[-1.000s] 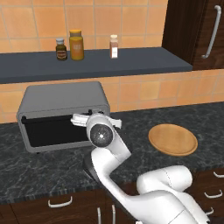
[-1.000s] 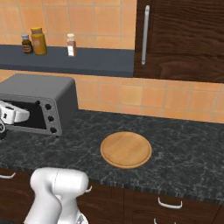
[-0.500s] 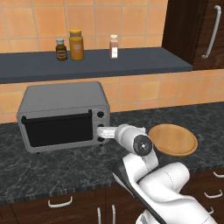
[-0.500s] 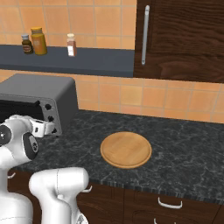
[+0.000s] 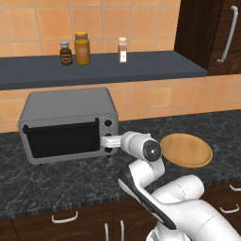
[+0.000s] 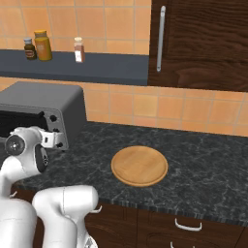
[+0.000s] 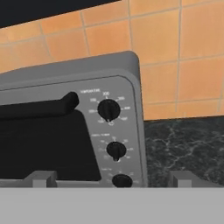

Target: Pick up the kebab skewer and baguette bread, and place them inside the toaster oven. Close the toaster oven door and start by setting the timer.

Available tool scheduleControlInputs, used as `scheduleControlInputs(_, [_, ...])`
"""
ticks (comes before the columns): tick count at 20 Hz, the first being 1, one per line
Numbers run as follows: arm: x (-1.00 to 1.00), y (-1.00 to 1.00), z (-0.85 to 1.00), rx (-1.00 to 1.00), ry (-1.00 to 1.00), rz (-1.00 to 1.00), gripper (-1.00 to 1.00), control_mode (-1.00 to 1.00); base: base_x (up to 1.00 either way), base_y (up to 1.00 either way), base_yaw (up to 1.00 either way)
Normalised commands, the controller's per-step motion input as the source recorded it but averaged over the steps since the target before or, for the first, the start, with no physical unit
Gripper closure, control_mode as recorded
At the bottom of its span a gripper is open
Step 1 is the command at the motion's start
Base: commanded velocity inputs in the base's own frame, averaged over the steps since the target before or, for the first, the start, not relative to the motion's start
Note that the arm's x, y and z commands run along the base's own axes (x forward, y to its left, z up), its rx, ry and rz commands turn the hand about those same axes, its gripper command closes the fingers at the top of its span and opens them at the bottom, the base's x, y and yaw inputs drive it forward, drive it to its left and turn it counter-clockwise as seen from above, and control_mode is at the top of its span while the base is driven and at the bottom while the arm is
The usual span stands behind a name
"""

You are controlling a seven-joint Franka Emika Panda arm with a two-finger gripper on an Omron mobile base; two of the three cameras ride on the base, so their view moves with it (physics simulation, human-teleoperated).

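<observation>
Gripper wide open, empty. Timer knob lies straight ahead, lowest of three on toaster oven panel; door shut.

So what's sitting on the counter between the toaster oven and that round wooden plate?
Only the robot's hand: its open gripper reaches toward the toaster oven knobs. Otherwise the dark counter up to the wooden plate is bare, as both base views show.

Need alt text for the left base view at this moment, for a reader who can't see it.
A grey toaster oven sits on a dark stone counter with its dark glass door shut, and the white arm's open claw reaches toward the knob panel. A round wooden plate lies bare to the right; three jars stand on the shelf above.
</observation>
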Motion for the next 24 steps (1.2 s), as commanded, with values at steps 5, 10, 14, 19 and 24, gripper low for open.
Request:
scheduleControlInputs(5, [0.35, 0.05, -0.48, -0.03, 0.00, -0.01, -1.00, -1.00, 0.00, 0.00, 0.00])
scheduleControlInputs(10, [0.37, 0.03, -0.29, 0.00, -0.08, 0.00, -1.00, -1.00, 0.00, 0.00, 0.00])
scheduleControlInputs(14, [0.32, 0.00, -0.28, 0.00, -0.16, 0.00, -1.00, -1.00, 0.00, 0.00, 0.00])
scheduleControlInputs(19, [0.14, 0.00, -0.27, -0.01, -0.01, -0.06, -1.00, -1.00, 0.00, 0.00, 0.00])
scheduleControlInputs(24, [0.24, -0.05, -0.20, 0.00, 0.00, -0.15, -1.00, -1.00, 0.00, 0.00, 0.00])
